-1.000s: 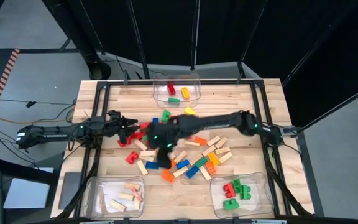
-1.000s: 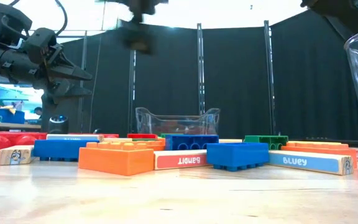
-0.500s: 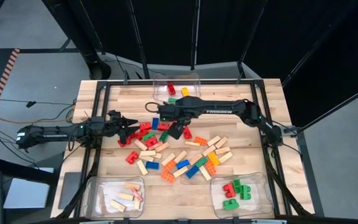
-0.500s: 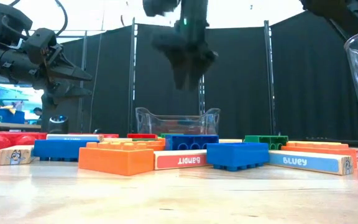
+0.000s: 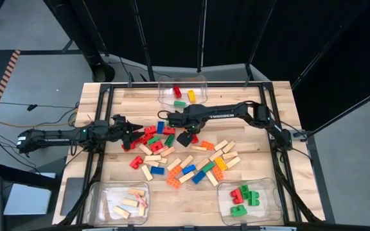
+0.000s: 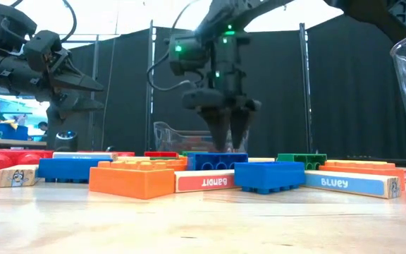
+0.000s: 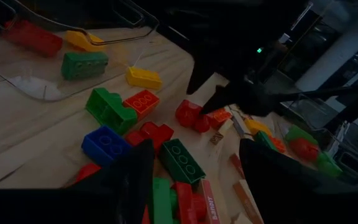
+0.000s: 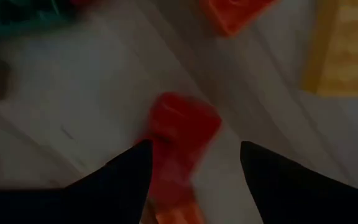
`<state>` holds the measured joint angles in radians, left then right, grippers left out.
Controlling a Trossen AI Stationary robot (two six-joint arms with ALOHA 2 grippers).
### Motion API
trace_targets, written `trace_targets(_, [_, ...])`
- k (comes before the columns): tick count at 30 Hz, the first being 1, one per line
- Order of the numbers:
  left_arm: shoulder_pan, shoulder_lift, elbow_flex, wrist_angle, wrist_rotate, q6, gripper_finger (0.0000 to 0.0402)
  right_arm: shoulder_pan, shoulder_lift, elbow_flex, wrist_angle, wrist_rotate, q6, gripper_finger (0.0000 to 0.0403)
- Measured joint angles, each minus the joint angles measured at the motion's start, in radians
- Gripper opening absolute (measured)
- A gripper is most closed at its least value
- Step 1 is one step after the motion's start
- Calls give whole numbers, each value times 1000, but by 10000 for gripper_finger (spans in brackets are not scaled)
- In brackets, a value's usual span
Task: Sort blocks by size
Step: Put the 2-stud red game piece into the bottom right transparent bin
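Wooden surface (image 5: 249, 102) framed by black curtains; blocks (image 5: 185, 157) scattered mid-frame, clear bins at top centre and both lower corners already holding a few sorted ones. Right tool (image 5: 186, 137) sits low over a small red block (image 8: 179, 127) at frame centre, fingers apart, likely lining up a pick. Left tool (image 5: 135, 126) waits at centre-left, fingers spread, clear of the work.

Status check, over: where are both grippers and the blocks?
Right gripper open, low over a red block mid-pile. Left gripper open, hovering at pile's left edge. Other blocks crowd close.
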<state>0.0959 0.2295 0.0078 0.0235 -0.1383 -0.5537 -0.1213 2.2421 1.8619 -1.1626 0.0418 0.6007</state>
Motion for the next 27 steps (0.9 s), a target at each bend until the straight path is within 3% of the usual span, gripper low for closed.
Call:
trace_targets(5, [0, 0, 0, 0, 0, 1, 245, 0, 0, -114, 201, -78, 62, 256])
trace_targets(10, [0, 0, 0, 0, 1, 2, 245, 0, -13, -222, 282, -121, 107, 250])
trace_targets(13, [0, 0, 0, 0, -1, 3, 245, -1, -13, -232, 286, -112, 121, 225])
trace_targets(16, [0, 0, 0, 0, -8, 3, 245, 3, -18, -228, 275, -86, 117, 172])
trace_targets(23, [0, 0, 0, 1, -16, 3, 245, 4, -86, -222, 249, -75, 74, 173])
trace_targets(27, [0, 0, 0, 1, -17, 3, 245, 12, -243, -210, 207, -31, 72, 173])
